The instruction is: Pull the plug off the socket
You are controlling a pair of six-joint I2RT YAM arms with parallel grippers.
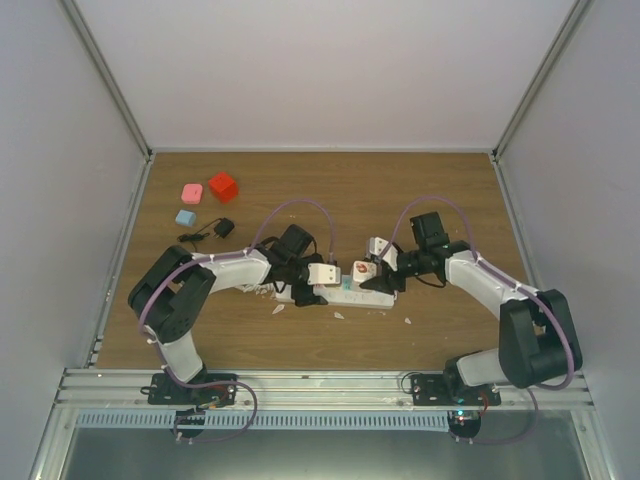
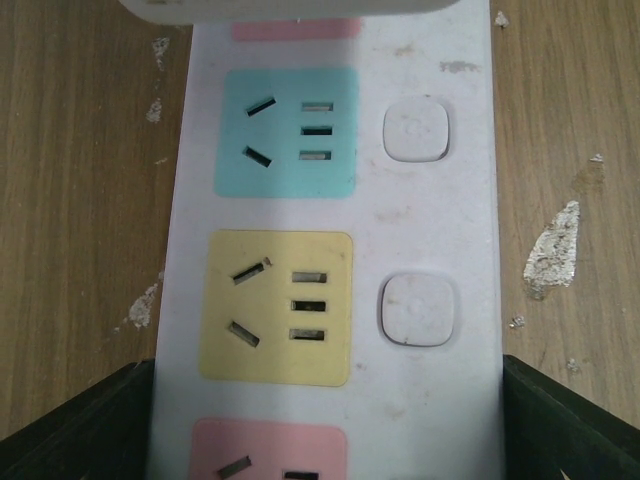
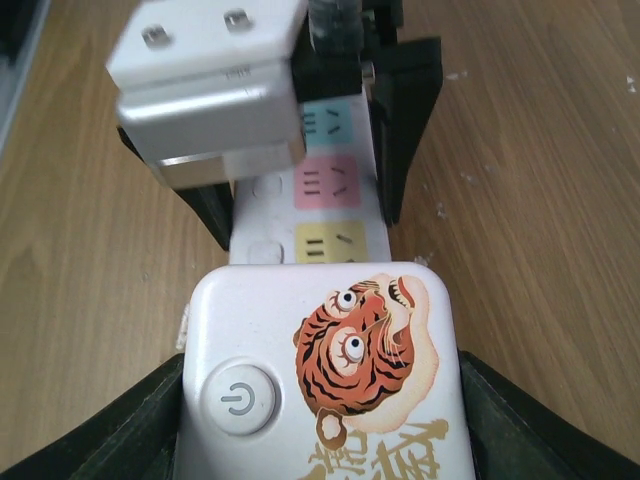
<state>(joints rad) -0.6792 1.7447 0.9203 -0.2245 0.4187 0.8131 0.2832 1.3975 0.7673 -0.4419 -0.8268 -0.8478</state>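
The left tool grips socket; right tool grips plug.

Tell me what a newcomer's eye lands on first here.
The white plug with its orange tiger print, held above the pastel power strip at mid-table, with the right gripper closed on its sides. Next, the left gripper clamping the strip right beside it, and a red block at the far left.

The 2 arms bend inward, left pincer and right pincer lowered, jaws clamped.
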